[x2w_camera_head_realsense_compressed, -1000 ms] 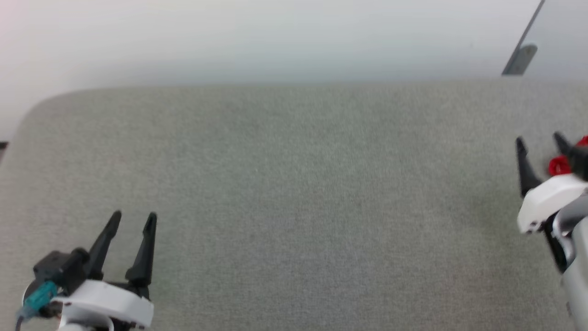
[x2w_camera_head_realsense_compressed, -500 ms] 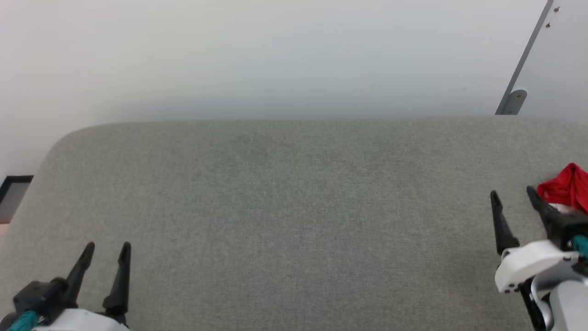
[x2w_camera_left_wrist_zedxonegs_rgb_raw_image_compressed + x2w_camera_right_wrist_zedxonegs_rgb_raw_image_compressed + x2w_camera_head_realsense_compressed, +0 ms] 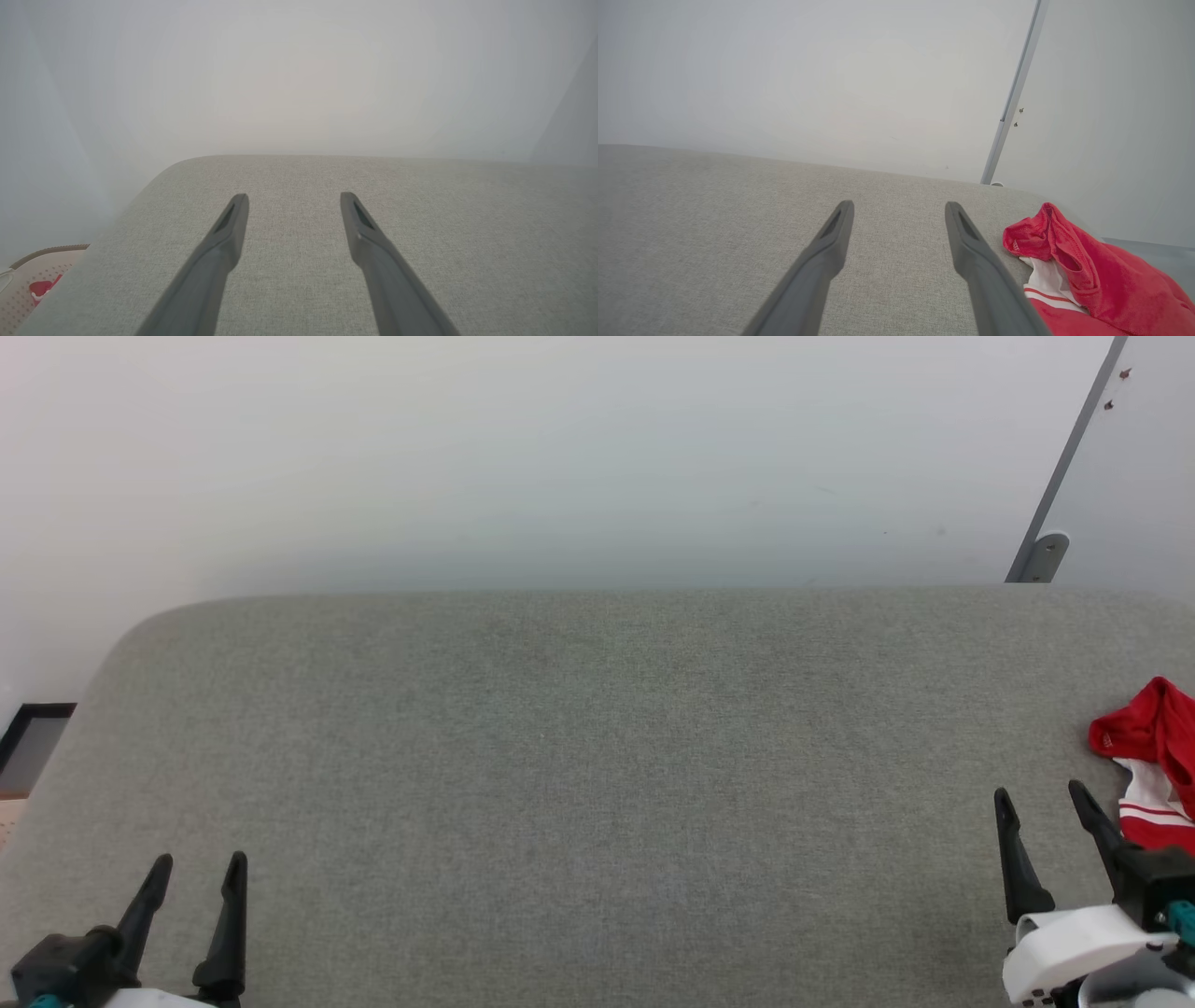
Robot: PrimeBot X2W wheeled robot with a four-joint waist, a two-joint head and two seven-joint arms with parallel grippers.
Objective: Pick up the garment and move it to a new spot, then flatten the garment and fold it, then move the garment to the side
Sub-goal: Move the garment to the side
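On the far right side of the grey counter [image 3: 597,756], the garment [image 3: 1153,737] is lying in a crumpled heap. We are seeing red cloth bunched up on top and a white part with red stripes under it, and the picture's edge is cutting off the rest. Our right gripper [image 3: 1039,793] is hanging well above the counter just to the left of the heap, with its jaws spread wide apart and nothing between them. In the right wrist view the right gripper [image 3: 899,205] is pointing at the far edge of the counter, and the garment [image 3: 1087,275] is sitting right next to the outer finger. We cannot tell if that finger is touching the cloth. Our left gripper [image 3: 201,861] is waiting at the other side, well apart from the garment, and its jaws are spread wide and holding nothing too. In the left wrist view the left gripper [image 3: 293,198] is pointing over bare grey cloth near the counter's round corner. Down past that corner a beige basket [image 3: 28,275] with little holes is peeking out, with a small red cloth [image 3: 42,287] lying inside. A pale wall [image 3: 560,457] is standing behind the counter.
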